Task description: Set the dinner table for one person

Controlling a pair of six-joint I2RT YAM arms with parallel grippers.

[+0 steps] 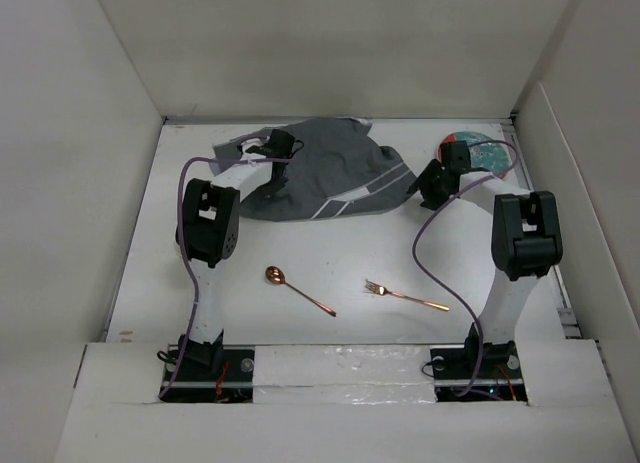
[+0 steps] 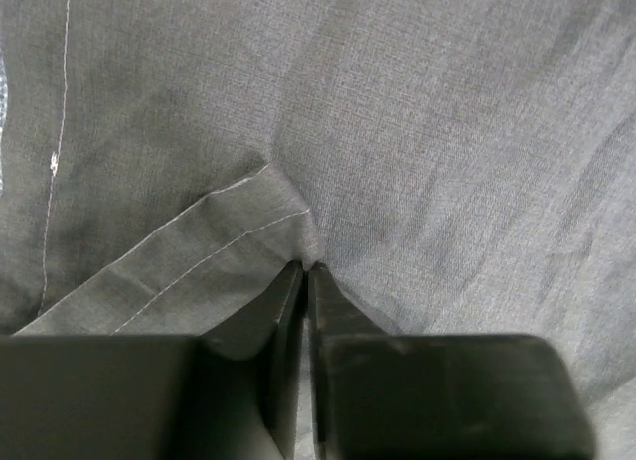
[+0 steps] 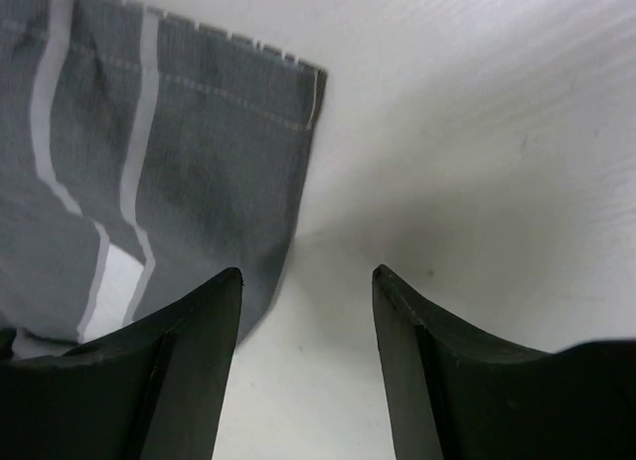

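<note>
The dinner table (image 1: 330,263) is a white top walled by white panels. A crumpled dark grey placemat (image 1: 330,168) with white stripes lies at its far middle. My left gripper (image 1: 272,180) is down on the placemat's left part. In the left wrist view the jaws (image 2: 305,268) are shut, pinching a stitched fold of the grey cloth (image 2: 417,132). My right gripper (image 1: 428,188) hovers at the placemat's right edge. It stands open (image 3: 306,273) over bare table (image 3: 477,132), with the cloth's hemmed corner (image 3: 199,162) just beside its left finger.
A copper spoon (image 1: 298,289) and a copper fork (image 1: 405,295) lie on the near half of the table. A patterned teal plate (image 1: 487,153) sits at the far right, behind the right wrist. White walls close in the sides and back.
</note>
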